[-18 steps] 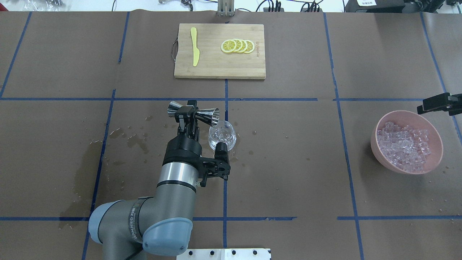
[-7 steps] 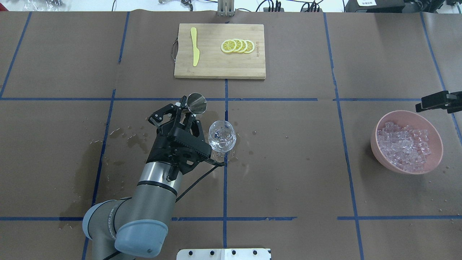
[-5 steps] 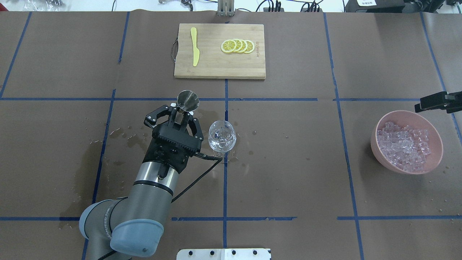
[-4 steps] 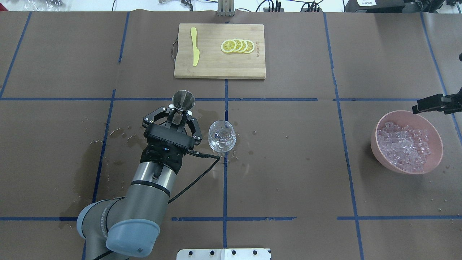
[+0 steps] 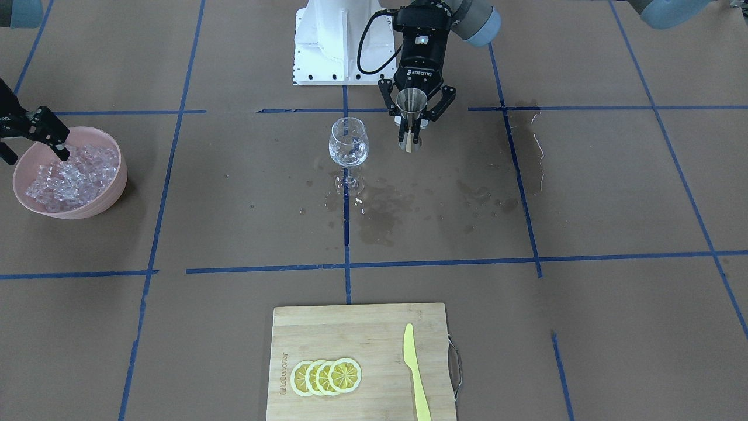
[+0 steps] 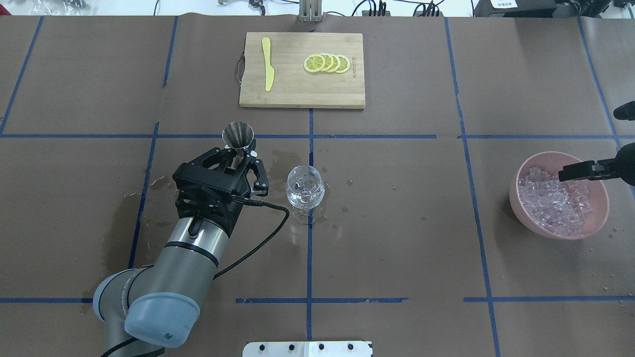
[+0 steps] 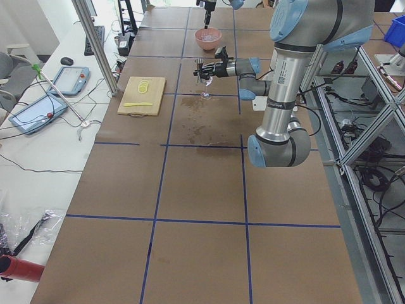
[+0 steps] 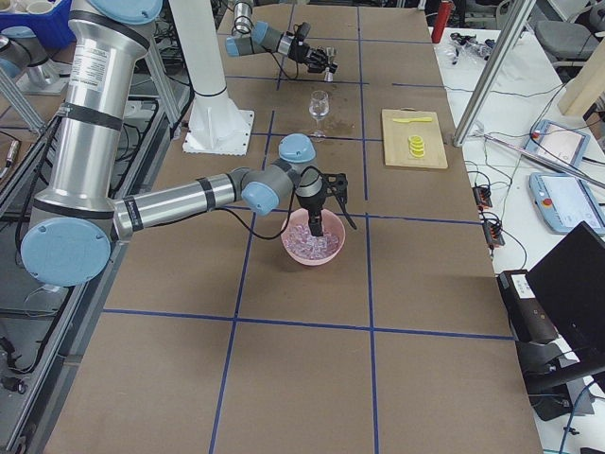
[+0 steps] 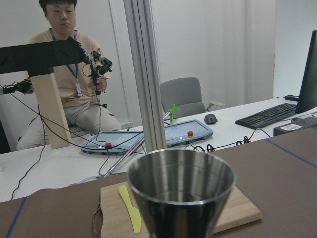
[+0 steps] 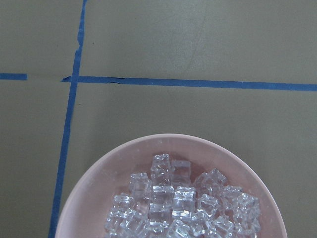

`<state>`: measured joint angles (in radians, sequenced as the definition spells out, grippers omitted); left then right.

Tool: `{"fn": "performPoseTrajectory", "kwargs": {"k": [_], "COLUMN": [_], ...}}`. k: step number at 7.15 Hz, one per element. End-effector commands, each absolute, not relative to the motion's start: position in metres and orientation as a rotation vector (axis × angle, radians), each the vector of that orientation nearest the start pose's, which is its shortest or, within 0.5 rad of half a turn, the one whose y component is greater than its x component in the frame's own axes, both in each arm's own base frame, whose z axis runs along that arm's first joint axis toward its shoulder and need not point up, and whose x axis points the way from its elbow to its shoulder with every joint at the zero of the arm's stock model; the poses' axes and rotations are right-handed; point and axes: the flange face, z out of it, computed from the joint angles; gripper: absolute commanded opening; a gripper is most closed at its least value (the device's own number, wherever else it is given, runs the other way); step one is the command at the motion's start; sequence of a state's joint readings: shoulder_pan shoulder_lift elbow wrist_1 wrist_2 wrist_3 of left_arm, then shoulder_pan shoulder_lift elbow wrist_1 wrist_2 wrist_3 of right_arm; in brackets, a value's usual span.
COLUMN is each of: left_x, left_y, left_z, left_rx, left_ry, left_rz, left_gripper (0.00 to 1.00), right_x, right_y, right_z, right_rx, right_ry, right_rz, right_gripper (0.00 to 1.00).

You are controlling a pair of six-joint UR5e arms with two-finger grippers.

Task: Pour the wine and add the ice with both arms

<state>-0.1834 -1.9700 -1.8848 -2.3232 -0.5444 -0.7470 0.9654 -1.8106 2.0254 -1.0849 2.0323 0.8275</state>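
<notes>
My left gripper (image 6: pixel 238 157) is shut on the waist of a steel jigger (image 6: pixel 238 135), which it holds upright with the wide cup on top, a short way left of the clear stemmed wine glass (image 6: pixel 305 187). The jigger's cup (image 9: pixel 181 193) stands in the lower middle of the left wrist view. The glass (image 5: pixel 348 143) stands upright with a little clear wine in its bowl. At the right, my right gripper (image 5: pixel 35 153) hangs open, fingers spread, over a pink bowl (image 6: pixel 527 219) heaped with ice (image 6: pixel 555 203). The right wrist view looks straight down on the ice (image 10: pixel 178 203).
At the far middle of the table lies a wooden cutting board (image 6: pixel 297 94) with lemon slices (image 6: pixel 327 63) and a yellow knife (image 6: pixel 268 64). Wet stains (image 5: pixel 380 216) darken the paper around the glass. A person (image 9: pixel 64 74) sits beyond the table.
My left gripper turned the jigger from lying tipped over the glass to upright and drew it left, away from the glass. My right gripper moved in over the ice bowl.
</notes>
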Motion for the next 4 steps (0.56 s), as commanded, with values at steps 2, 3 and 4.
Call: {"fn": "performPoseTrajectory", "kwargs": {"k": [2,3,4], "left_x": [0.467,0.466,0.465], "left_y": [-0.314,-0.315,-0.316], "left_z": [0.212,0.212,0.214], "left_rx": [1.327,1.328,1.327], "left_ry": [0.739,0.738,0.733], "left_rz": [-0.241,-0.242,-0.241], "left_gripper": [0.00,0.00,0.00], "right_x": [-0.183,-0.187,-0.195], "right_y": [-0.383,-0.382,-0.381], "right_z": [0.512,0.522,0.531], "right_rx": [0.220,0.208,0.193], "right_ry": [-0.768,-0.750,-0.737], "right_rz": [0.023,0.021,0.018], "right_gripper": [1.00,1.00,1.00]}}
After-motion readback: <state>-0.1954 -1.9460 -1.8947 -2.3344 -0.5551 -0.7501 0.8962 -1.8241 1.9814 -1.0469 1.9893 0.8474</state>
